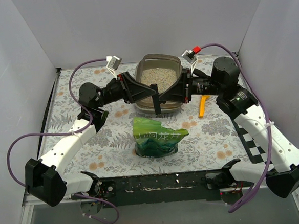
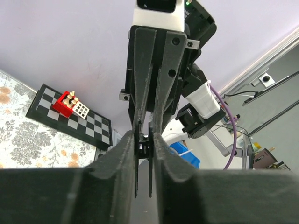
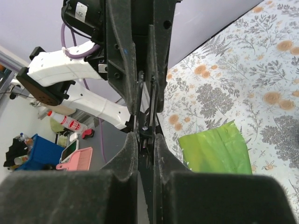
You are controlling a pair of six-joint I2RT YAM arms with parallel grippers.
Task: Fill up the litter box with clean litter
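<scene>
The litter box (image 1: 160, 57) stands at the back middle of the table. Pale beige clean litter (image 1: 157, 75) lies inside it. My left gripper (image 1: 153, 95) and right gripper (image 1: 164, 95) point at each other, tips almost touching, just above the box's near part. In the left wrist view my left gripper (image 2: 145, 140) has its fingers close together, with only a narrow gap. In the right wrist view my right gripper (image 3: 145, 140) looks the same. A thin dark part with a small bolt shows in each gap. I cannot tell what it is.
A glossy green pouch (image 1: 156, 137) with a torn top stands in front of the box; it also shows in the right wrist view (image 3: 215, 149). A small yellow scoop (image 1: 203, 106) lies right of the box. A checkered board (image 1: 254, 140) lies at the right edge.
</scene>
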